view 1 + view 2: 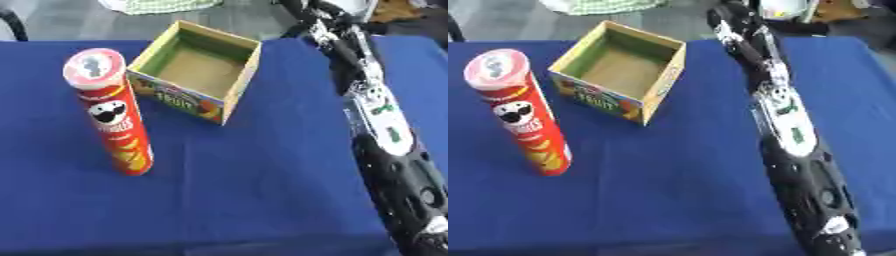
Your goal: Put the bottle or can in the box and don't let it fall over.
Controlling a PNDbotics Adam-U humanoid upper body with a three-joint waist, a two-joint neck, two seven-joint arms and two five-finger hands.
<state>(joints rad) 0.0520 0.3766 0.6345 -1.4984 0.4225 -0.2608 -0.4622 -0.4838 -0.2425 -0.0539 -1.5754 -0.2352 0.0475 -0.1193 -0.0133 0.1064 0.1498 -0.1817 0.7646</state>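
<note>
Your right arm ran from bottom right up to the table's far edge; hand blurred there, fingers can't tell. Red can stood upright near left on blue cloth. Open box just beyond it, apart. Left hand didn't show.

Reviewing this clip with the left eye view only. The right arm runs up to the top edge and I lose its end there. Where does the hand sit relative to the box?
Observer: The right eye view shows the right hand out past the far right corner of the box, apart from it and holding nothing that I can see.
Operator: The can looks almost against the box from here. Are they touching?
Observer: No. In the right eye view a wider strip of blue cloth shows between the upright can and the box's left corner.
</note>
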